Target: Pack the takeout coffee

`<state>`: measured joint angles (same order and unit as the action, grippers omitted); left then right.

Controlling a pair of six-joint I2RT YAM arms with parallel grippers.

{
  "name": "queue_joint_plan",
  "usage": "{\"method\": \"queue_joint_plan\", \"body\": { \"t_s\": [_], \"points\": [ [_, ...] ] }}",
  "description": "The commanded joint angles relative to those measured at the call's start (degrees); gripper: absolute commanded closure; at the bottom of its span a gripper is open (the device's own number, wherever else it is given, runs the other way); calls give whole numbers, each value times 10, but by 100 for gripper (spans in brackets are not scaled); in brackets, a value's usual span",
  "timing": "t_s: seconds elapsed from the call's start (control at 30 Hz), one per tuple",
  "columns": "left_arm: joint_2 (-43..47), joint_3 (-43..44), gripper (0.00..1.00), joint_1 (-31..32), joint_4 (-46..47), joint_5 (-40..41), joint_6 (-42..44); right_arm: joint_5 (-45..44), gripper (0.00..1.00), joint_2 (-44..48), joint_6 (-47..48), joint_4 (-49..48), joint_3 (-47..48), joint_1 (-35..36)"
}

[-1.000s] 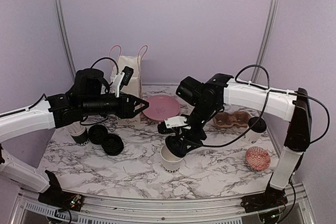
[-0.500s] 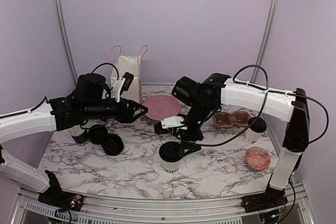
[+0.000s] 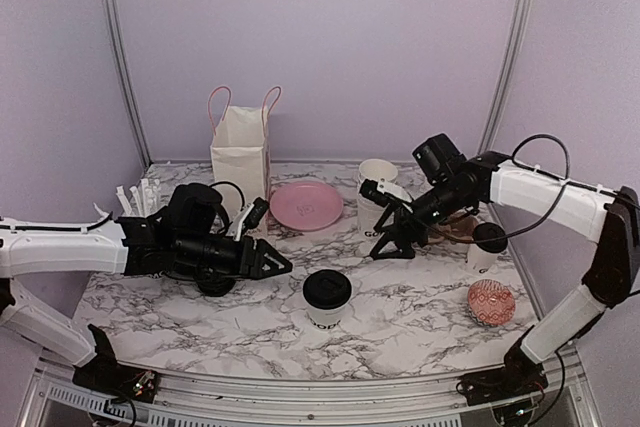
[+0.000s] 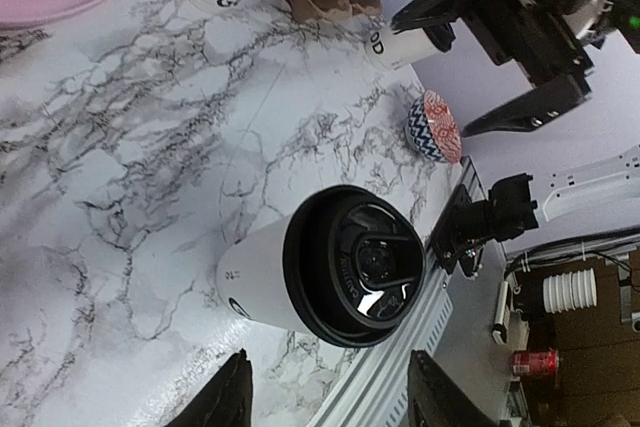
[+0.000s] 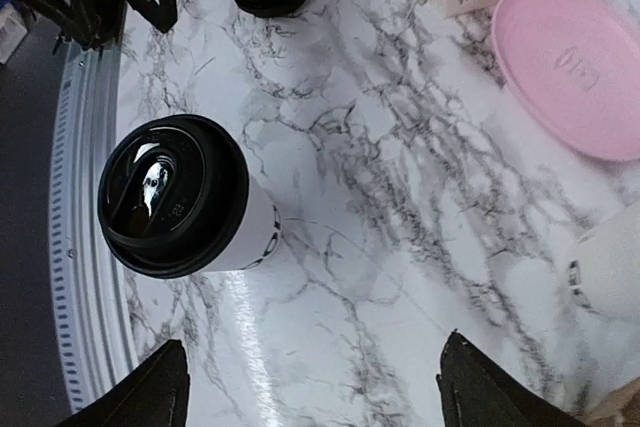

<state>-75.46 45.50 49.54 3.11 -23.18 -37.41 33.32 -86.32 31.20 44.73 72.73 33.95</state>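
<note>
A white coffee cup with a black lid point(image 3: 326, 297) stands upright at the front middle of the marble table point(image 3: 420, 322). It also shows in the left wrist view point(image 4: 340, 277) and the right wrist view point(image 5: 185, 197). My left gripper point(image 3: 275, 265) is open and empty, low over the table just left of this cup. My right gripper point(image 3: 385, 242) is open and empty, back and to the right of it. A second lidded cup point(image 3: 488, 245) stands at the right. A stack of cups without lids point(image 3: 378, 192) stands behind my right gripper.
A white bag with pink handles point(image 3: 241, 152) stands at the back left, next to a pink plate point(image 3: 308, 205). A cup of wrapped straws point(image 3: 140, 197) is far left. Loose black lids point(image 3: 215, 282) lie under my left arm. A brown cup carrier point(image 3: 455, 227) and patterned bowl point(image 3: 491, 302) are right.
My right gripper has let go of the lidded cup and drawn back to the right. My left arm has dropped from beside the bag and moved toward the cup.
</note>
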Motion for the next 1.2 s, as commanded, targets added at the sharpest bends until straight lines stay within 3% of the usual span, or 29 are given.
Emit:
{"method": "queue_joint_plan", "body": {
  "t_s": [0.0,0.13,0.4,0.53,0.97,1.17],
  "points": [
    [-18,-6,47,15,64,-45,-58,188,18,-61,-80,-51,-86,-5],
    [-43,-23,47,16,123,-74,-96,236,22,-68,-120,-102,-121,-8],
    [-77,-11,48,17,132,-53,-100,340,29,-141,-118,-71,-95,-7],
    [-104,6,50,17,135,-49,-88,330,36,-164,-114,-51,-66,-7],
    [-158,15,55,26,145,-69,-76,302,40,-198,-107,-19,-34,7],
    [-167,1,58,26,144,-58,-80,269,48,-227,-111,-12,-21,20]
  ]
}}
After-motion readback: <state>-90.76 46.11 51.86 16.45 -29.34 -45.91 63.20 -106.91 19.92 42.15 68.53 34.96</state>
